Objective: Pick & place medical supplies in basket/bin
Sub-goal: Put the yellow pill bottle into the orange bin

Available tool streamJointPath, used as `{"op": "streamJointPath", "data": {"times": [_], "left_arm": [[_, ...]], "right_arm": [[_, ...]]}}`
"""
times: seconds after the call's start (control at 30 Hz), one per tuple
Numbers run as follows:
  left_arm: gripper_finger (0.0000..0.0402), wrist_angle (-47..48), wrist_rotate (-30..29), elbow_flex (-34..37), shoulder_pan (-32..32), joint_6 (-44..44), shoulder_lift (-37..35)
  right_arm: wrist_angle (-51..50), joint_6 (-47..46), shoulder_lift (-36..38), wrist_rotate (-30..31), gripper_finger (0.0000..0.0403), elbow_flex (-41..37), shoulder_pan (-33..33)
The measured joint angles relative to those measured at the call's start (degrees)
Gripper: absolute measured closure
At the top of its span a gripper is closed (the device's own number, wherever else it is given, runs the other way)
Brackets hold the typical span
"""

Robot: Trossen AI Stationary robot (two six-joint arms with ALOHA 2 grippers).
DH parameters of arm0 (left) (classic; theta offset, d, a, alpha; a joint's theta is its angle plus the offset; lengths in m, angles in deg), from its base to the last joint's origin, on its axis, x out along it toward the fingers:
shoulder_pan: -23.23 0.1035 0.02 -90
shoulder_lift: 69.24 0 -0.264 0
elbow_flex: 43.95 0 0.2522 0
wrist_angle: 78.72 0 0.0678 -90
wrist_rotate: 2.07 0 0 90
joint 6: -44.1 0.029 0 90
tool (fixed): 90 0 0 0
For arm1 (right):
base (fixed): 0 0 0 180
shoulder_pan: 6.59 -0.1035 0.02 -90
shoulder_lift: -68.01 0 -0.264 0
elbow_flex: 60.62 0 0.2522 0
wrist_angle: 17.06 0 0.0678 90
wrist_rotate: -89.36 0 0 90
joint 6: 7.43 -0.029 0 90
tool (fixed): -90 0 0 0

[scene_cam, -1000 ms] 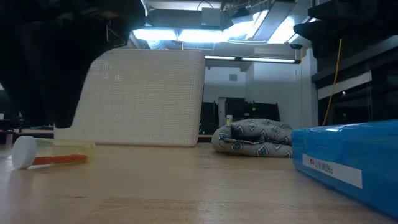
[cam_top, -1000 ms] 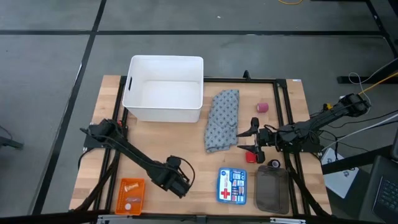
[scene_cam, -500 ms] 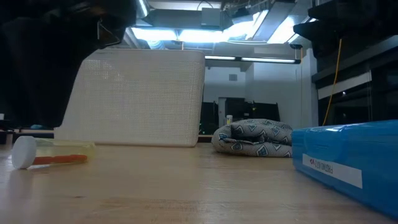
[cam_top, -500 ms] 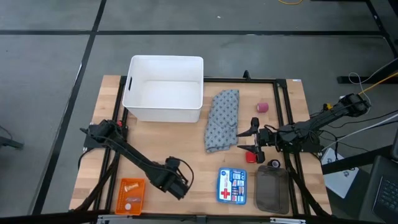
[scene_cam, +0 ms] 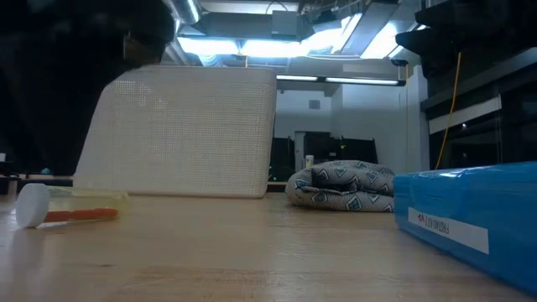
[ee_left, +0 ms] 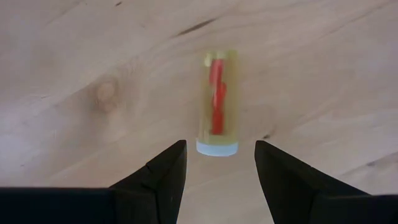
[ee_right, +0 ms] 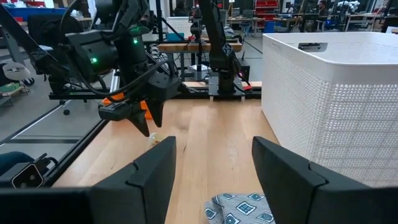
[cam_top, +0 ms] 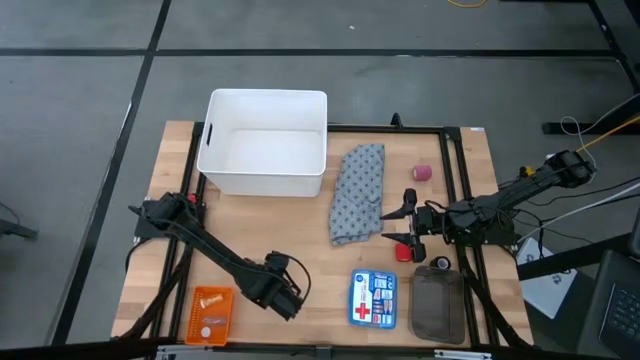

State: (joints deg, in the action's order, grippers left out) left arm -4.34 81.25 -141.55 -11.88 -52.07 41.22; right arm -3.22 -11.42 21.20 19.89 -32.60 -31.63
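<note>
Near the table's front edge, left of centre, the left gripper (ee_left: pixel 219 145) has edged slightly left, uncovering more of the bin (cam_top: pixel 265 97) in the low view. It seems to be lining up a pick, with nothing in the bin yet. Its jaws stand half open and empty; the vial (ee_left: pixel 217 102), clear with a red piece inside, lies just beyond the fingertips, in line with the gap. On the right, the right gripper (cam_top: pixel 405 228) waits half open, empty, beside the cloth (cam_top: pixel 357 192).

Blue first-aid box (cam_top: pixel 372 299) beside a dark mesh pouch (cam_top: pixel 436 308); orange tray (cam_top: pixel 210 314) well apart
</note>
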Motion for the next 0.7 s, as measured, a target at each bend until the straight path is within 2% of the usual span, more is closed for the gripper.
{"op": "streamJointPath", "data": {"times": [0.3,0.5,0.7], "left_arm": [[0.0230,-9.93,1.63,7.46,0.02,0.22,0.08],[0.0244,-10.07,1.89,7.58,0.13,0.87,0.06],[0.0278,-9.92,1.86,7.58,0.13,1.91,0.06]], "right_arm": [[-0.02,0.00,0.00,0.00,0.0191,0.00,0.00],[-0.02,0.00,0.00,0.00,0.0191,0.00,0.00],[-0.02,0.00,0.00,0.00,0.0191,0.00,-0.02]]}}
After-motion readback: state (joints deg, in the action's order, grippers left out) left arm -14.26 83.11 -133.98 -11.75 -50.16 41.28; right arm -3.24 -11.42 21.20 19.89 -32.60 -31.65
